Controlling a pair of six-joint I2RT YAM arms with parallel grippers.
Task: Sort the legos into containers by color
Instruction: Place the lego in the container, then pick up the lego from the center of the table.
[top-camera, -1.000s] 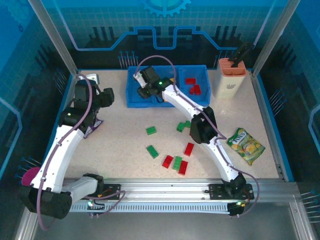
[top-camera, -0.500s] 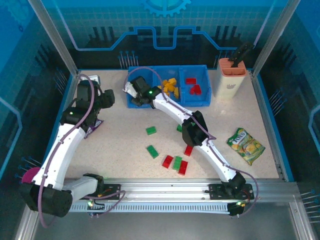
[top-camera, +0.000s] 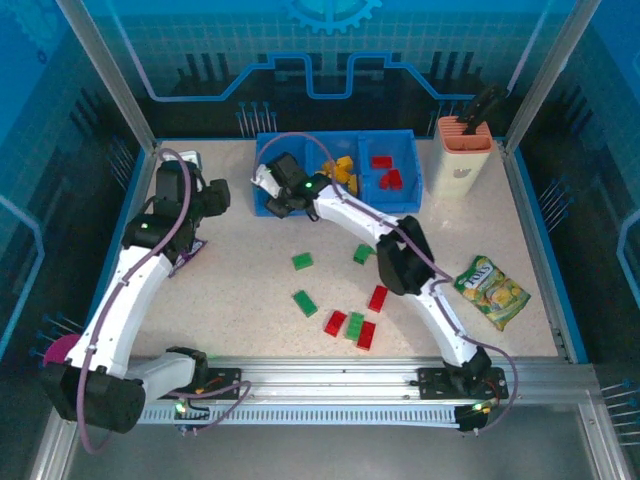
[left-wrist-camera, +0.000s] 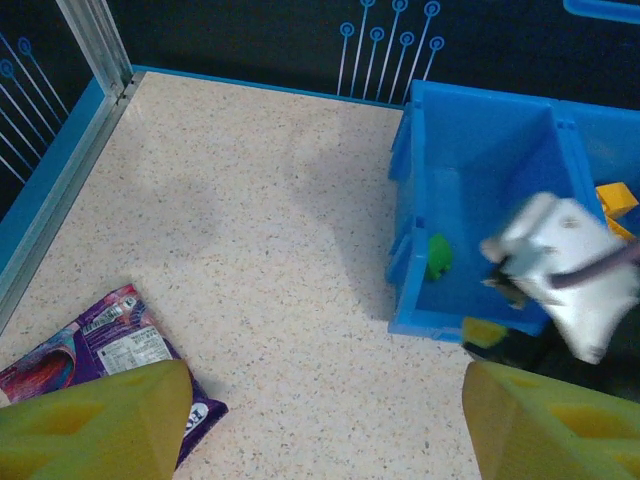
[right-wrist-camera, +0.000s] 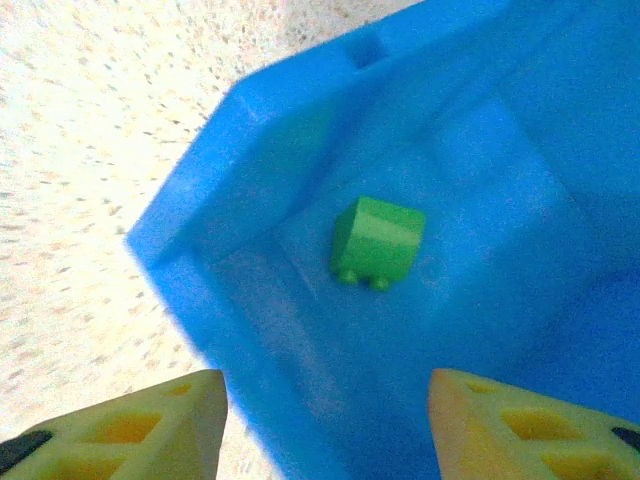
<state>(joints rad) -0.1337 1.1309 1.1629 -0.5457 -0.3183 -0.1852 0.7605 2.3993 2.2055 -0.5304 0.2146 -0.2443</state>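
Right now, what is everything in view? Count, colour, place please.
table: one, speckled beige, under everything
bin tray: one, blue, three compartments, far centre
green bricks: one in left compartment, at least four loose mid-table
red bricks: several in right compartment, three loose mid-table
orange-yellow bricks: pile, middle compartment
purple packet: one, left side
snack packet: one, green-yellow, right side
holder: one, peach-and-cream, far right
pink item: one, near left, off the table
left gripper: open, near purple packet
right gripper: open, over left compartment
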